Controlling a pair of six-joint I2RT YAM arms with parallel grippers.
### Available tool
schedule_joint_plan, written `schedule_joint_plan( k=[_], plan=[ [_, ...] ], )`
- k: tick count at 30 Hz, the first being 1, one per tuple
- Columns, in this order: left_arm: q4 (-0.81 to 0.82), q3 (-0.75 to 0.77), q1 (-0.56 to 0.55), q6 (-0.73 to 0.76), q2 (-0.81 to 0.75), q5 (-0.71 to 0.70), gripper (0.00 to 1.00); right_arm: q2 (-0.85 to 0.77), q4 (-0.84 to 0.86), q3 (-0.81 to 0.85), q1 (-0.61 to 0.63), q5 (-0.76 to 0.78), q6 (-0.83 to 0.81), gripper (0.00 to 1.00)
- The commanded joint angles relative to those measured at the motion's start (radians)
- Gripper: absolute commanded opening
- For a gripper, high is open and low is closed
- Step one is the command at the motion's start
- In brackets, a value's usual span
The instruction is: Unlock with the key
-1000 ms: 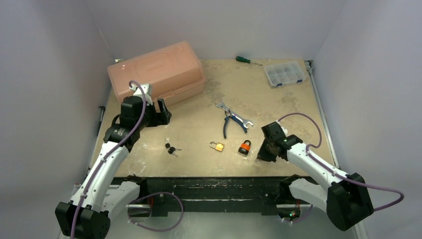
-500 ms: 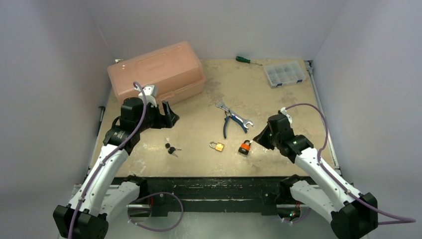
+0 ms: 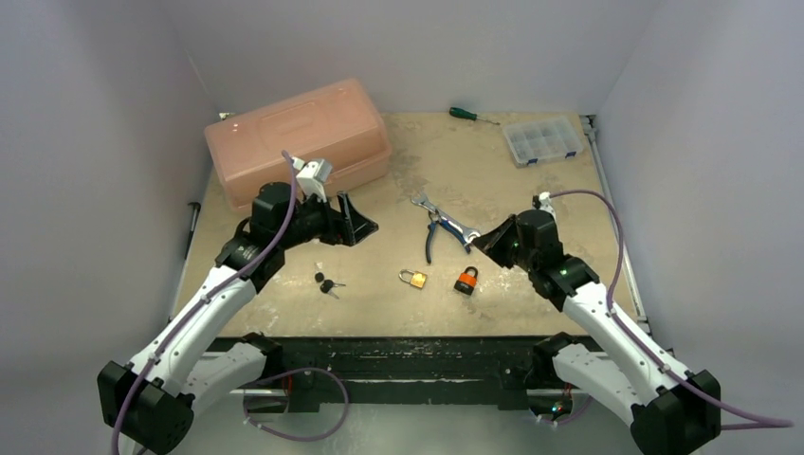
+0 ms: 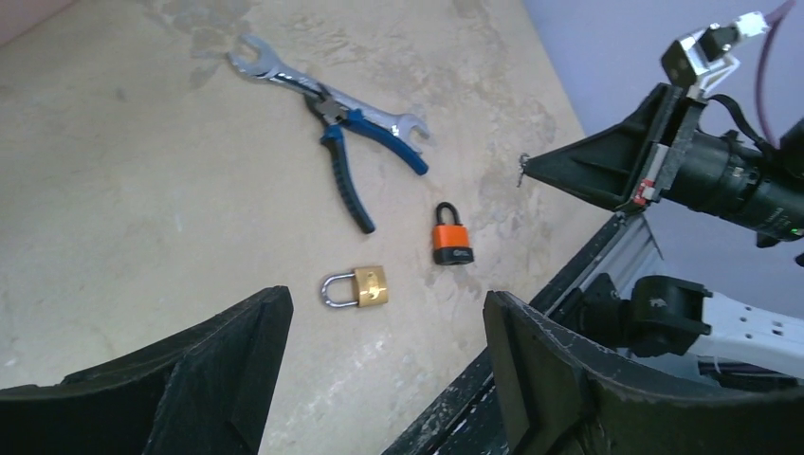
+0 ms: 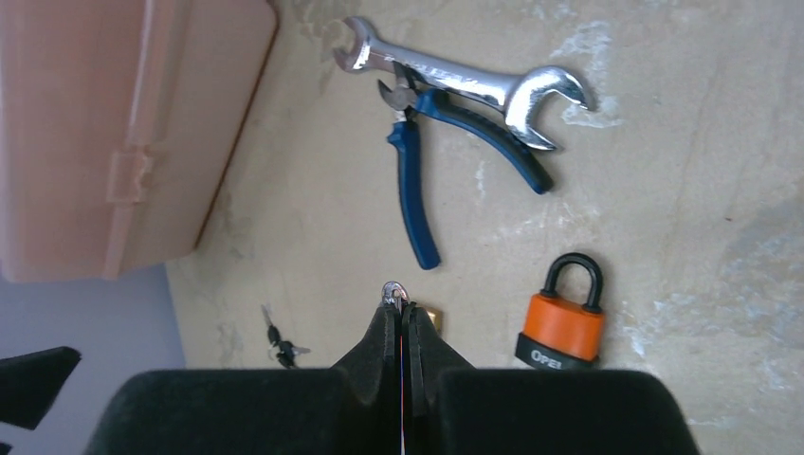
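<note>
Both locks lie shut on the table: brass lock (image 3: 412, 279), orange lock (image 3: 465, 281); keys (image 3: 327, 283) lie to their left. Your left gripper (image 4: 384, 298) is spread, empty; right gripper (image 5: 402, 315) pinches a silvery bit (image 5: 392, 289), perhaps a key. Unlocking remains.

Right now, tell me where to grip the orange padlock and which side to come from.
Grip the orange padlock by its body, across the two narrow side edges, coming straight down from above. It lies flat on the table, black shackle pointing toward the far side, so its broad faces cannot be pinched and the thin shackle offers little hold.
</note>
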Motion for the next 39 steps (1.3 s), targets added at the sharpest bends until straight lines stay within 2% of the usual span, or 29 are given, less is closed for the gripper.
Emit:
schedule_joint_plan(
  k=[1,5,10,18,25,39],
  plan=[
    [0.166,0.01,-0.05,-0.085,0.044,0.056,0.78,-0.02,0.133,0.014,0.006,-0.053,0.029,0.0],
    [0.257,0.011,-0.117,-0.144,0.089,0.028,0.77,-0.03,0.168,0.015,0.005,-0.089,0.026,0.0],
    [0.454,0.016,-0.224,-0.236,0.179,-0.014,0.76,-0.077,0.236,-0.001,0.006,-0.12,0.041,0.0],
    [0.532,0.092,-0.382,-0.214,0.296,-0.12,0.74,-0.15,0.284,-0.015,0.006,-0.147,0.042,0.0],
    [0.63,0.127,-0.417,-0.232,0.355,-0.136,0.65,-0.177,0.333,-0.027,0.006,-0.201,0.045,0.0],
    [0.689,0.176,-0.43,-0.234,0.439,-0.13,0.48,-0.223,0.406,-0.061,0.006,-0.232,0.101,0.0]
  ],
)
